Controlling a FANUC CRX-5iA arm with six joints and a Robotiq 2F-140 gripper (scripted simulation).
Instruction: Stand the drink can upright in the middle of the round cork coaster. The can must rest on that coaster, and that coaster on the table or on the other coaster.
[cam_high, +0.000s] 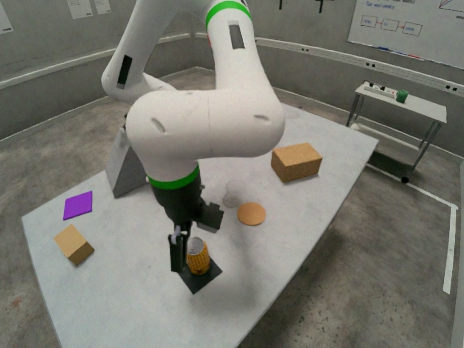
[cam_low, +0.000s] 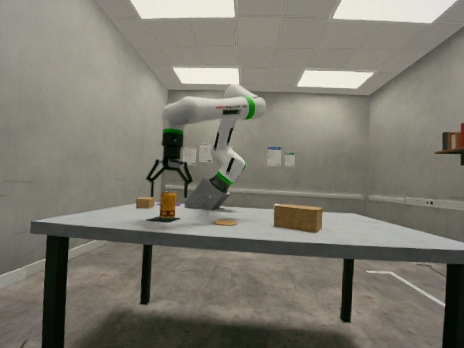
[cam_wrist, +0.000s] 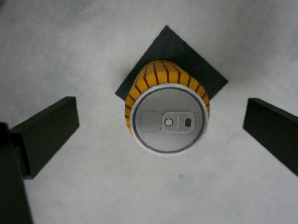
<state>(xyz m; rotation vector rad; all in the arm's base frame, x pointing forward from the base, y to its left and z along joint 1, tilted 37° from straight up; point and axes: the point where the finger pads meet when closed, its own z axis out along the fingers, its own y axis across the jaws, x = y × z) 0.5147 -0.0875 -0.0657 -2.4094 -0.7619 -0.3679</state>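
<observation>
Drink can (cam_high: 198, 257) upright on a dark square coaster (cam_high: 201, 279), near-left part of the table (cam_high: 300, 210); yellow-orange body with dark vertical stripes, silver lid with pull tab facing up. Gripper (cam_low: 169, 186) hangs straight above it, jaws spread fully, empty, touching nothing; in the wrist view its fingers flank the can left and right with gaps. Round cork coaster (cam_high: 251, 213) lies flat, apart to the right. Cardboard box (cam_high: 296, 161) farther right; small wooden block (cam_high: 74, 244) and purple square (cam_high: 78, 205) on the left.

I see a yellow-orange drink can (cam_high: 198, 258) with thin dark red stripes and a silver top, on a black square coaster (cam_high: 204, 278). The round cork coaster (cam_high: 251, 214) is tan, the flat square (cam_high: 78, 205) purple, the arm (cam_high: 210, 120) white with green bands.
</observation>
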